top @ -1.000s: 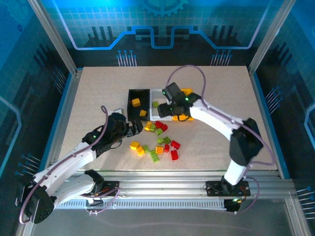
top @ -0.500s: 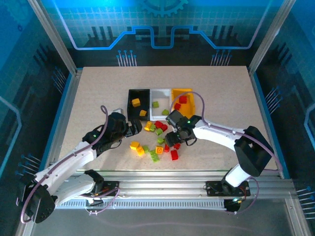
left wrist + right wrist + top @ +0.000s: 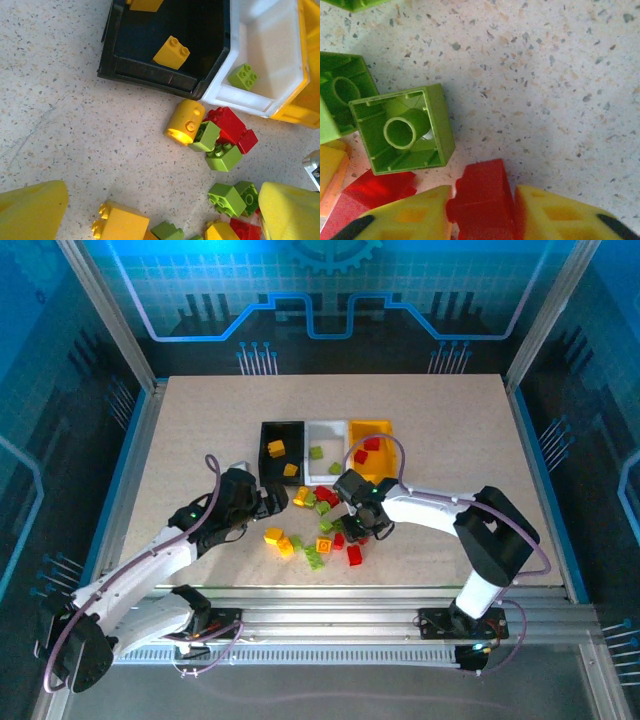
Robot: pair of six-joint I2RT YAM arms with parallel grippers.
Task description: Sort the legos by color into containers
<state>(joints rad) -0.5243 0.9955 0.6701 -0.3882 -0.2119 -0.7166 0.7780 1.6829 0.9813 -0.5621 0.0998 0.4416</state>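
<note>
Listing from the ground up: one speckled beige table (image 3: 200,440), fenced by an aluminium frame (image 3: 112,320), with blue-lit panels (image 3: 320,280) bearing a circuit pattern behind it.

Containers, three, set in a row touching side to side near the middle of the table:
- Black bin (image 3: 268,430), leftmost. Holds two yellow bricks (image 3: 171,52).
- White bin (image 3: 325,428), middle. Holds two lime green bricks (image 3: 243,76).
- Yellow-orange bin (image 3: 385,430), rightmost. Holds what look like two red bricks (image 3: 371,443), though from above they are small and I may be miscounting.

Loose legos (image 3: 324,545): a scatter of red, yellow and green on the table just in front of the bins, between my two arms. One round yellow piece (image 3: 184,121) lies on its side just outside the corner where the black and white bins meet, touching a green brick beside it.

My left pincer (image 3: 160,210): fingers spread wide, nothing between them, hanging over the left part of the scatter.

My right pincer (image 3: 482,215): down on the table in the scatter, its yellow pads (image 3: 410,217) pressed to both sides of a red brick (image 3: 480,192). An upturned green brick (image 3: 402,131), hollow side showing, lies just beside it.
</note>
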